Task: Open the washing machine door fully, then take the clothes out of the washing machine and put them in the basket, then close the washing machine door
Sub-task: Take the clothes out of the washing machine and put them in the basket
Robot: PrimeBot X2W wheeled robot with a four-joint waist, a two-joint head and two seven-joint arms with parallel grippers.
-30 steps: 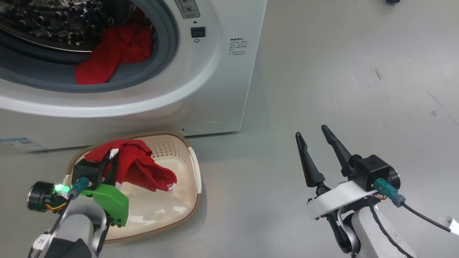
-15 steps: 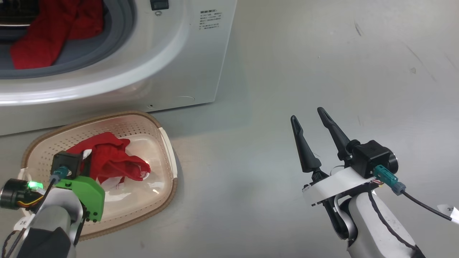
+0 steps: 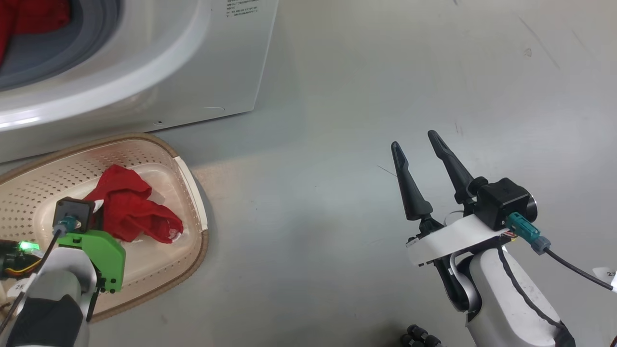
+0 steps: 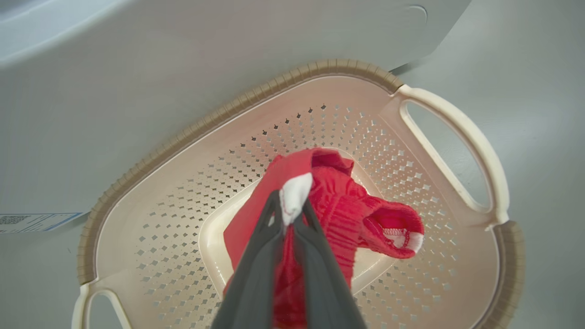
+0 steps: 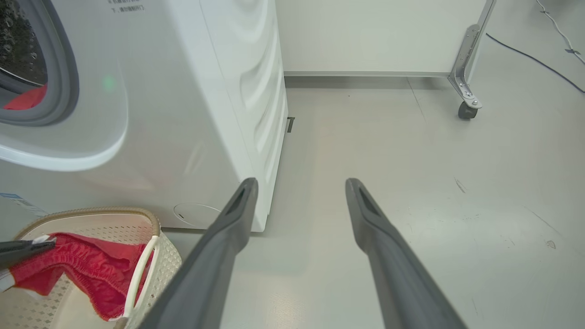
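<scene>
Left end effector (image 4: pixel 291 204) pinches clothes (image 4: pixel 340 208) over basket (image 4: pixel 228 115); washing machine (image 4: pixel 183 50) close behind.

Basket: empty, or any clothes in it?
Not empty. One red garment is inside the basket, its white-trimmed edge pinched in the shut left end effector. More red fabric shows in the washing machine drum.

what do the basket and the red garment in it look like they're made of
The basket looks like moulded cream plastic with a slight sheen and small holes; its brown woven-look rim is probably plastic too. The red garment looks like soft matte knit fabric, ribbed and crumpled, with white trim; fibre unclear.
</scene>
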